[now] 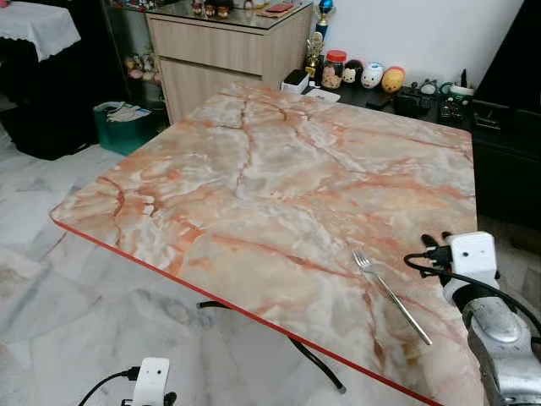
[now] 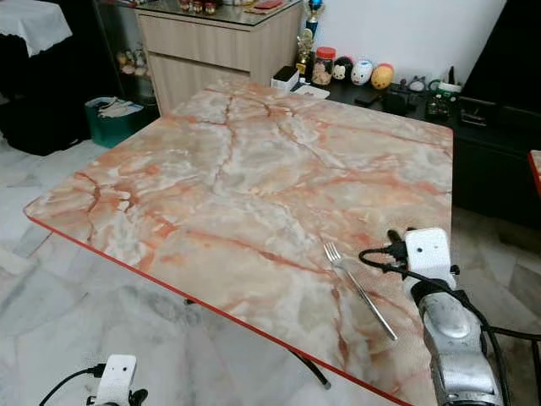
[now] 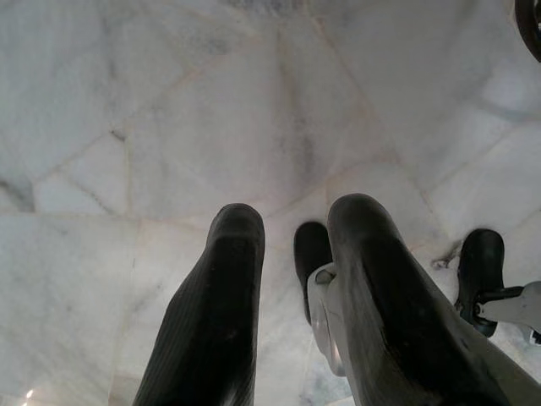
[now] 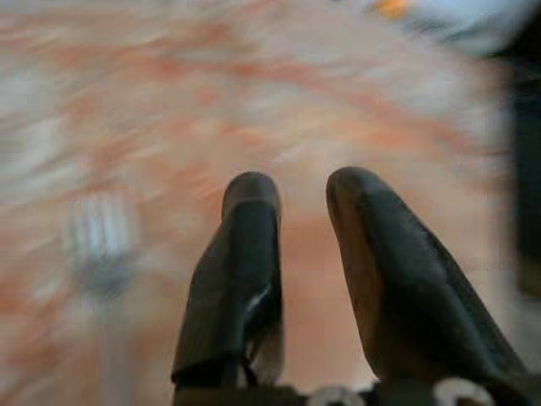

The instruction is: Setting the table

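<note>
While the right gripper (image 4: pixel 292 203) is hovering empty over the near right corner of the bench (image 1: pixel 254 186), fingers slightly parted, the fork (image 1: pixel 390 294) is lying just to its left. Its tines are pointing away, handle running back toward the bench edge. The left gripper (image 3: pixel 296 245) is hanging spread above the floor (image 3: pixel 169 127), far less handy.

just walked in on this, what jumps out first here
The big marble table with its red edge takes the eye, bare but for one fork lying near the corner by the robot's right side. The right gripper hovers over the tabletop just beside the fork, fingers a little apart and holding nothing. Beyond the far edge, small figurines line a dark low cabinet by the wall.
</note>
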You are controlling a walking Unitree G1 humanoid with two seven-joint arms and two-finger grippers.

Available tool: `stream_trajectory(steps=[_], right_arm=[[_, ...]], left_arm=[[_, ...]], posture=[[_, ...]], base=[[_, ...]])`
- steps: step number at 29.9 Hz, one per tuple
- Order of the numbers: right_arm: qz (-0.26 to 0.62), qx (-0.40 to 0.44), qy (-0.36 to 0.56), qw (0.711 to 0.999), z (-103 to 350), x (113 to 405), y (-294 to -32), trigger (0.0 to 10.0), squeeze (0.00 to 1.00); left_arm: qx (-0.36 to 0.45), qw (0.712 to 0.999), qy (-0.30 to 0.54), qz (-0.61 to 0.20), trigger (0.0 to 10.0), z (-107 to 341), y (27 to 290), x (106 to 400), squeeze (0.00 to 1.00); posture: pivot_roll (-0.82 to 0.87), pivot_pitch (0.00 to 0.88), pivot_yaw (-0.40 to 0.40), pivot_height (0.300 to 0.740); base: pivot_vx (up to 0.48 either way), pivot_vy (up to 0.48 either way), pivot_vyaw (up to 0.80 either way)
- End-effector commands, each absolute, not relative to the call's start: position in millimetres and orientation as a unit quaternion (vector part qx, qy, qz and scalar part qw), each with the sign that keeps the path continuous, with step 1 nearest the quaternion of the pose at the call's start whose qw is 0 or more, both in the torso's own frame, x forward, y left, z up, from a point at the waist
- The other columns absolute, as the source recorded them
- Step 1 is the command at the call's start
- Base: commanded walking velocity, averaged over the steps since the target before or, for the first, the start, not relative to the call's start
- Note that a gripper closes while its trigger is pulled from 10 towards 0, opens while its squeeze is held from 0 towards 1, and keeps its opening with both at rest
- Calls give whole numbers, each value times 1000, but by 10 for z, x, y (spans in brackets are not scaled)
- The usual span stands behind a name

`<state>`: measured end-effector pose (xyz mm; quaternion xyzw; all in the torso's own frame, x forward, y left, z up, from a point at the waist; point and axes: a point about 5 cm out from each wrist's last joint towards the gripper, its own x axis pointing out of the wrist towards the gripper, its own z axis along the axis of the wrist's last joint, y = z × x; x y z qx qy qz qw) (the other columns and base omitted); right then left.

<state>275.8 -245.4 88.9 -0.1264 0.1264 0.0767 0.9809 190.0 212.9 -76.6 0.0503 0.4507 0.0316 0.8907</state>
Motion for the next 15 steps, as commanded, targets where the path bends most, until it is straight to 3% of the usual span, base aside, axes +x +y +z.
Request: stream_trajectory(steps=[1, 11, 12, 13, 14, 15], right_arm=[[138, -116, 146, 973, 873, 2756, -2356, 10000, 1000], [149, -97, 176, 968, 933, 2911, -2455, 10000, 1000], [144, -97, 185, 967, 919, 2923, -2482, 10000, 220], [143, -97, 187, 967, 914, 2925, -2488, 10000, 220], [144, -94, 193, 966, 900, 2923, -2495, 10000, 0], [145, -90, 201, 965, 882, 2918, -2502, 10000, 0]], left_arm=[[47, 887, 459, 33, 10000, -766, 2159, 1896, 0], [46, 885, 462, 37, 10000, -763, 2191, 1890, 0], [45, 884, 463, 37, 10000, -766, 2196, 1883, 0], [44, 884, 464, 37, 10000, -768, 2197, 1880, 0], [44, 884, 464, 37, 10000, -769, 2197, 1878, 0], [43, 883, 465, 37, 10000, -771, 2197, 1875, 0]], posture=[[85, 0, -21, 740], [100, 0, -21, 740], [100, 0, -21, 740], [99, 0, -20, 740], [99, 0, -18, 740], [99, 0, -18, 740]], base=[[0, 0, 0], [0, 0, 0], [0, 0, 0], [0, 0, 0], [0, 0, 0], [0, 0, 0]])
